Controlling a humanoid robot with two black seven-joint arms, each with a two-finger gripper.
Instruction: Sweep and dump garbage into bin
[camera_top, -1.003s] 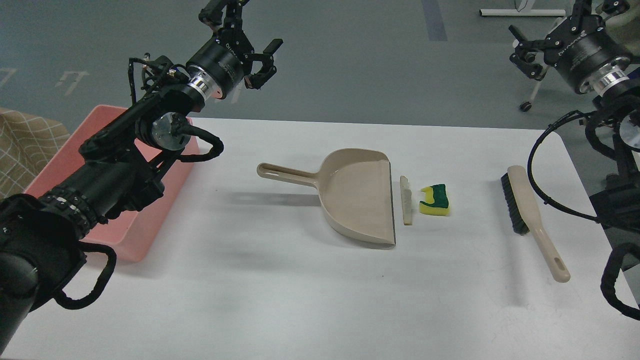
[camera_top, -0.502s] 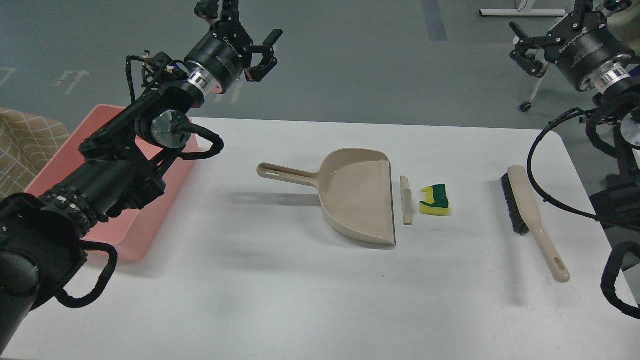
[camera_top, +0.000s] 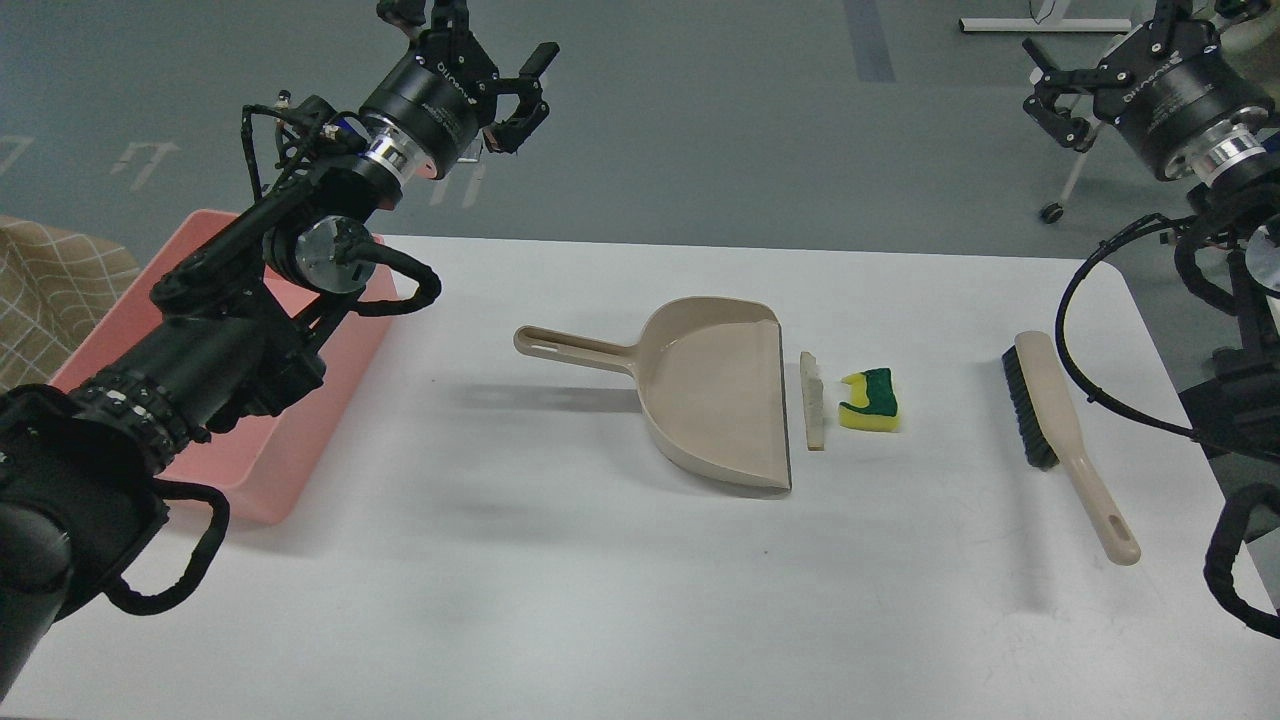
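Note:
The garbage lies mid-table: a thin white bread slice (camera_top: 814, 402) just right of the mouth of the beige dustpan (camera_top: 700, 390), and a yellow sponge chunk with a green top (camera_top: 872, 400) right of the slice. The beige brush with black bristles (camera_top: 1050, 420) lies further right. The bin, a pink tray (camera_top: 262, 478), sits at the table's left edge, partly hidden by my left arm. My left gripper (camera_top: 470, 40) is open and empty, high above the table's far left. My right gripper (camera_top: 1120, 35) is open and empty, high at the far right.
The white table (camera_top: 560, 600) holds everything. A tan checked cloth (camera_top: 50, 290) sits left of the tray. Grey floor and a wheeled stand's leg (camera_top: 1050, 212) lie beyond the table's far edge.
My left gripper has risen a little. My right gripper has also risen slightly. The dustpan, garbage and brush have not moved.

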